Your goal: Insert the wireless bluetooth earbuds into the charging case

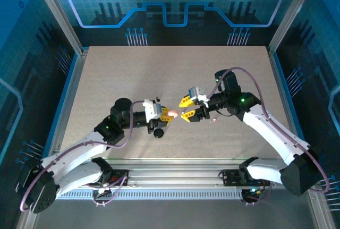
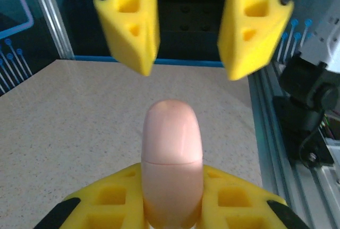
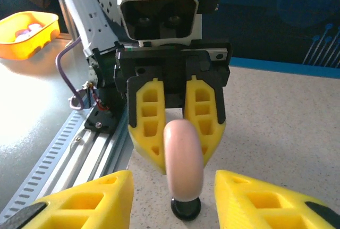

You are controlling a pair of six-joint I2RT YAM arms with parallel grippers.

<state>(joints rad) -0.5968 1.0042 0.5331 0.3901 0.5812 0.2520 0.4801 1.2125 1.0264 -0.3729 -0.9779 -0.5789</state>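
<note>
A closed pink oval charging case [image 2: 171,149] sticks out of my left gripper [image 2: 172,189], which is shut on its lower half. The top view has this case [image 1: 173,113] above the table between the two arms. My right gripper [image 1: 185,109] faces it, open, its yellow fingers [image 2: 130,24] spread just beyond the case's free end. In the right wrist view the case [image 3: 183,157] hangs in front of my right gripper [image 3: 172,180], with the left gripper [image 3: 178,113] behind it. A tiny pale piece [image 1: 212,118], perhaps an earbud, lies on the table under the right arm.
A small round black case [image 1: 158,133] lies on the table under the pink one, also visible as the black case [image 3: 186,208]. An orange tub [image 3: 26,35] with whitish pieces stands off to the side. An aluminium rail [image 3: 69,149] runs along the table's near edge.
</note>
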